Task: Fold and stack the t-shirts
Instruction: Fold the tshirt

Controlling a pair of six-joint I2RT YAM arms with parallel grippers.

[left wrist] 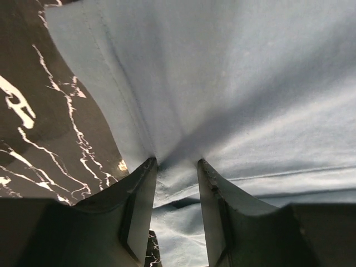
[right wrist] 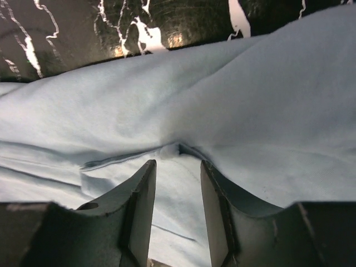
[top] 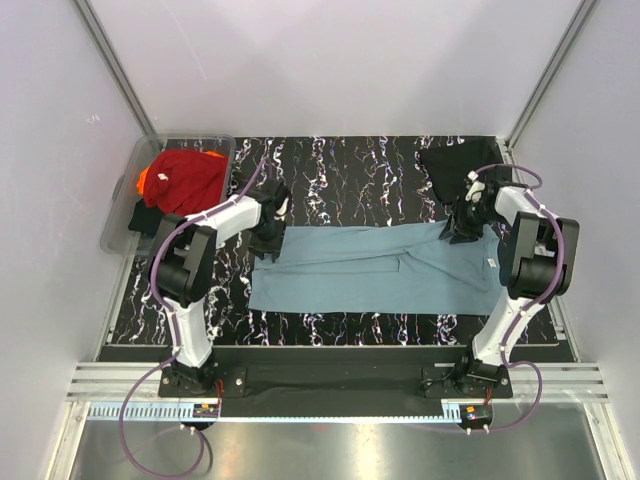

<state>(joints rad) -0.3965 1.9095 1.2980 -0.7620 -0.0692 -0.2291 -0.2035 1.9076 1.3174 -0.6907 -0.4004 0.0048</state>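
A dusty teal-blue t-shirt [top: 370,268] lies flat on the black marbled table as a long band folded lengthwise. My left gripper [top: 268,232] is at its far left corner. In the left wrist view the fingertips rest on the blue cloth [left wrist: 250,83], which creases toward the gap, and the gripper [left wrist: 177,162] stands open. My right gripper [top: 462,228] is at the shirt's far right end. It is also open [right wrist: 178,162], standing over a fold edge of the cloth [right wrist: 250,111]. A black t-shirt [top: 455,165] lies at the back right.
A clear plastic tub [top: 125,215] stands at the back left, holding a red shirt [top: 190,178], an orange one [top: 146,180] and a black one [top: 145,218]. White walls close in on both sides and the back.
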